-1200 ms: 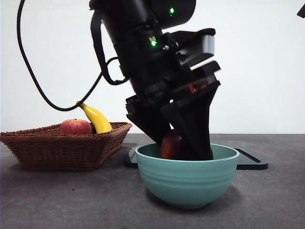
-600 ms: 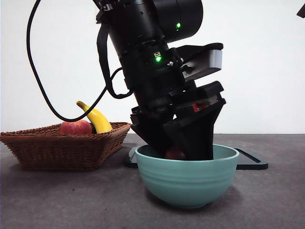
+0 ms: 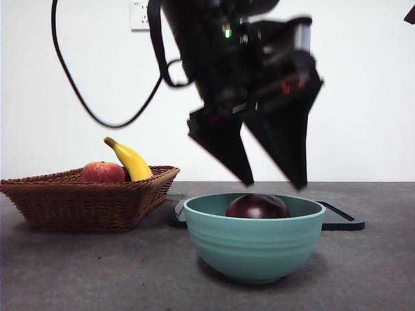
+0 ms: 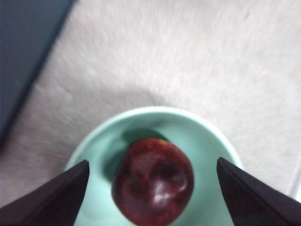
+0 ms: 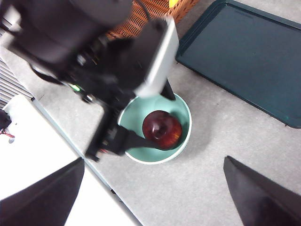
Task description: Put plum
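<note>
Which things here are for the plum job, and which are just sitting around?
For the job:
plum, lying in the bowl
teal bowl
left gripper, open, above the bowl

Just sitting around:
wicker basket
red apple, in the basket
banana, in the basket
dark tray, behind the bowl
right gripper, open, waiting high up

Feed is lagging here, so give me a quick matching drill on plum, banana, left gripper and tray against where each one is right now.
Things:
1. plum
2. banana
3. left gripper
4. dark tray

Places:
A. in the wicker basket, beside the red apple
B. flat on the table behind the bowl
C. resting in the teal bowl
D. above the bowl, jaws open, holding nothing

Pairs: 1-C, 2-A, 3-D, 4-B
</note>
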Motion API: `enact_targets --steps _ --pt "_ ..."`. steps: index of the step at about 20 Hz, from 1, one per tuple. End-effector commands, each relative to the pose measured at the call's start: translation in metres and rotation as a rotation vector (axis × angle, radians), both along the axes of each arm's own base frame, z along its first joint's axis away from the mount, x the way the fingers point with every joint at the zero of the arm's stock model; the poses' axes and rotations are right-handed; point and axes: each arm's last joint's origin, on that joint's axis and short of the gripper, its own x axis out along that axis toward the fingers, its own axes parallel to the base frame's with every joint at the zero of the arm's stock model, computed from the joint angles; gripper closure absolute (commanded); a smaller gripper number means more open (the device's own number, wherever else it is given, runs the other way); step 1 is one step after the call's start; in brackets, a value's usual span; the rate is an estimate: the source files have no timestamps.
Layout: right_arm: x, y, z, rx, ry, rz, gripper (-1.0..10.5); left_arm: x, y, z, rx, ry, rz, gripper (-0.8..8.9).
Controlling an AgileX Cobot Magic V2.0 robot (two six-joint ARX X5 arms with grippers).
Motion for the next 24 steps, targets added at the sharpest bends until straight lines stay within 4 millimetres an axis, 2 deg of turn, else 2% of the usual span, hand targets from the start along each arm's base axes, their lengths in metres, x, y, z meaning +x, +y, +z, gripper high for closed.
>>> enact_targets --steps 1,3,5,9,13,16,18,24 --pt "0.001 0.001 0.006 0.010 -0.016 0.000 4.7 0.003 0.001 0.030 -0.070 -0.045 0.019 3.77" --pt "0.001 0.001 0.006 0.009 -0.018 0.002 4.7 0.007 0.014 0.053 -0.128 -0.081 0.062 3.77" --pt "0.001 0.001 0.006 0.009 -0.019 0.003 4.7 0.013 0.036 0.076 -0.187 -0.115 0.132 3.77" --pt "0.001 0.001 0.006 0.008 -0.021 0.004 4.7 0.021 0.096 0.122 -0.282 -0.197 0.287 3.78" --pt "0.001 0.001 0.006 0.005 -0.028 0.010 4.7 0.017 0.152 0.147 -0.353 -0.154 0.372 3.82" --pt "0.001 0.001 0.006 0.001 -0.035 0.016 4.7 0.012 0.181 0.148 -0.366 -0.112 0.423 3.82" --pt "0.001 0.001 0.006 0.001 -0.037 0.015 4.7 0.006 0.193 0.138 -0.387 -0.062 0.421 3.82" --pt "0.002 0.001 0.006 -0.002 -0.051 0.009 4.7 -0.025 0.207 0.080 -0.394 0.142 0.377 3.82"
